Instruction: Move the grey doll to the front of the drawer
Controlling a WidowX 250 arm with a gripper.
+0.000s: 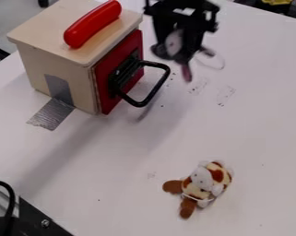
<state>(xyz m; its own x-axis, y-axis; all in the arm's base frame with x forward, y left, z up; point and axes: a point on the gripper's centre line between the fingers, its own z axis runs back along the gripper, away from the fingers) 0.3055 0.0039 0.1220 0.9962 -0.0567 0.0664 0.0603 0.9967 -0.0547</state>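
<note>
Camera view: blurred grey doll [174, 43], pinkish lower end.

Wooden box [59, 67]: pale wood, smooth, matt
Red cylinder [91, 25]: glossy, smooth, plastic-looking
Drawer front [103, 90]: red, fairly matt
Drawer handle [158, 86]: black, smooth, glossy
Tape [51, 114]: silvery, creased, slight sheen
Spotted plush [217, 177]: soft-looking cloth
Tabletop [236, 124]: smooth, low sheen

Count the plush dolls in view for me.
2. The grey doll hangs in the gripper, near the wooden drawer box; the brown-and-white doll lies on the table at the lower right of the picture. Others could be hidden behind the box.
</note>
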